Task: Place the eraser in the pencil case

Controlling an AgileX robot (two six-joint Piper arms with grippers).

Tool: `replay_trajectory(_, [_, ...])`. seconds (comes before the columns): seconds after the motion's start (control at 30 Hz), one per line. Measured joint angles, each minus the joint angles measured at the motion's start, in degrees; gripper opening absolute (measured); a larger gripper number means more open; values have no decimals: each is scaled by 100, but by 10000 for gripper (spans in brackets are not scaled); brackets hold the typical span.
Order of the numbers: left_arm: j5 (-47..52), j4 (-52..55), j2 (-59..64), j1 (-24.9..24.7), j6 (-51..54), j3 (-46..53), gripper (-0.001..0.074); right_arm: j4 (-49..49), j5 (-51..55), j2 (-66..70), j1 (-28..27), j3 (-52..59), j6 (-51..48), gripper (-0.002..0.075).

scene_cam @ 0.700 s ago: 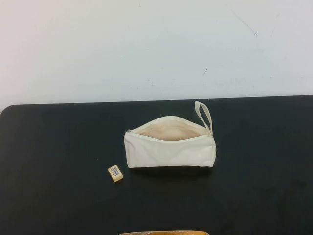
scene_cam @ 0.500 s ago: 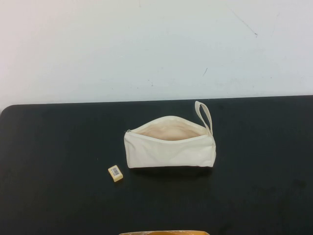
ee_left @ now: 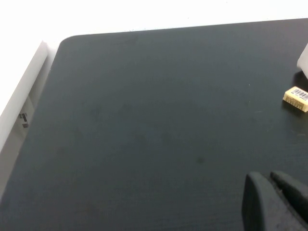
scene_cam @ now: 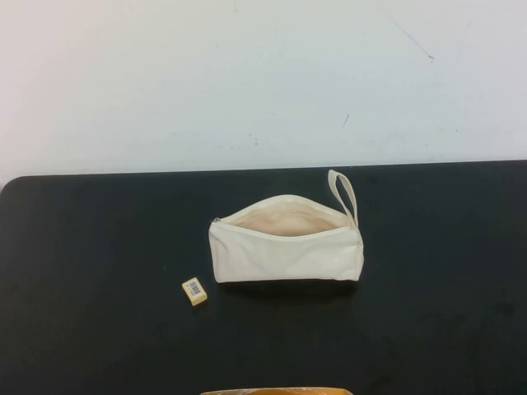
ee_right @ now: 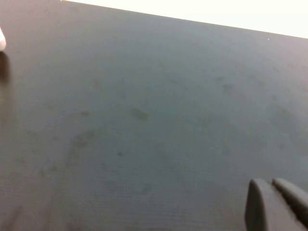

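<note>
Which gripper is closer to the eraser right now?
Left. The left gripper has the eraser in its wrist view; the right gripper sees only bare table.

From my raised camera I see a cream-white fabric zip pencil case lying lengthwise near the middle of the black table, its zip open so the beige lining shows, with its wrist loop at the right end. A tiny tan-yellow rectangular eraser with a white barcode label lies just beside the case's near left corner, not touching it. A pale wall rises behind the table. Neither my left gripper nor my right gripper appears here.
</note>
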Motion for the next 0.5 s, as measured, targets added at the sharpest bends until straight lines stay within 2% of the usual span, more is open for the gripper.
replay_trajectory(0.5, [-64,22,0,0,4,0,-1,0,0,0,0,0,0,-1])
